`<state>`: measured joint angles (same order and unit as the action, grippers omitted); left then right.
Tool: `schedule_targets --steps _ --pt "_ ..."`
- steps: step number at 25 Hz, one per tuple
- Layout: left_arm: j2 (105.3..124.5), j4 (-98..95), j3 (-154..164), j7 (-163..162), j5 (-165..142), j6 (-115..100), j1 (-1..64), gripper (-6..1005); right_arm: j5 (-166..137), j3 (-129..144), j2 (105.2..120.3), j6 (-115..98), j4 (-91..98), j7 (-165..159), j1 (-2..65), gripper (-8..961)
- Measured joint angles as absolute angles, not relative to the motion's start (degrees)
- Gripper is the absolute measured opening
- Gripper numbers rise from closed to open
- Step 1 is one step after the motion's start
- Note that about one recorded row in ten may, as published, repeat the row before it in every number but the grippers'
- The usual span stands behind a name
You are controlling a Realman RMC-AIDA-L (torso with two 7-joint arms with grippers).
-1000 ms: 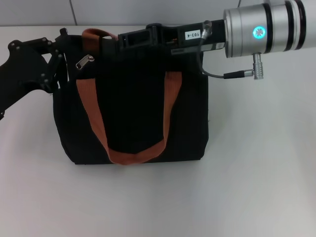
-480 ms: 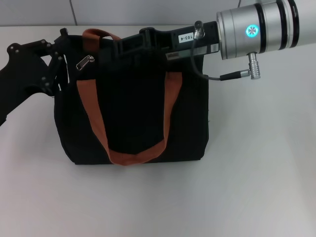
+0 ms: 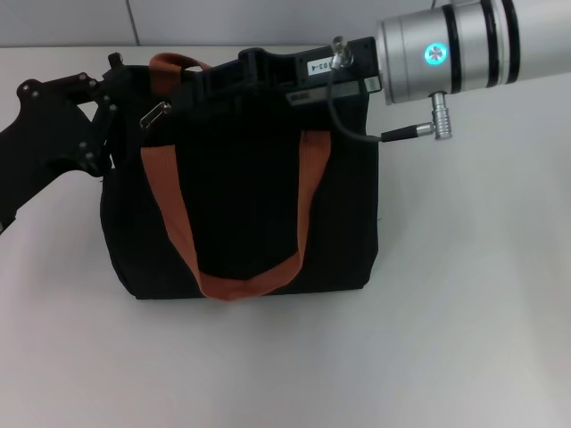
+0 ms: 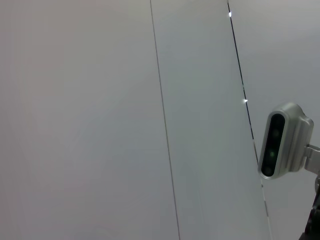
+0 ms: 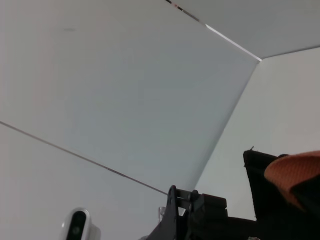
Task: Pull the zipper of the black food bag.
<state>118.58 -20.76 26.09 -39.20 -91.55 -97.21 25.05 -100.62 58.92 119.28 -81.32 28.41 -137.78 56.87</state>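
Black food bag (image 3: 241,214): large boxy fabric tote, upright on the white desk (image 3: 464,339), broad side toward the head camera; one rust-brown handle (image 3: 234,267) hangs down its front face, a second brown handle (image 3: 176,61) shows at the top rear. Zipper (image 3: 153,115): small silver pull tab, lying tilted at the bag's top left corner, just beside the front handle's upper end. Left gripper (image 3: 105,107): black, at the bag's upper left corner, touching the fabric close beside the zipper; whether it is open or closed cannot be told. Right gripper (image 3: 210,85): black, reaching from the right across the bag's top edge, fingertips near the zipper; its state likewise cannot be told.
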Motion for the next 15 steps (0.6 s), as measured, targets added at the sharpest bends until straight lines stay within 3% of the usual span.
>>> schedule_targets --steps 15 --pt "118.68 -17.8 26.1 -35.5 -91.6 -97.4 25.7 31 -99.6 59.9 119.88 -77.0 25.1 -137.8 58.4 342"
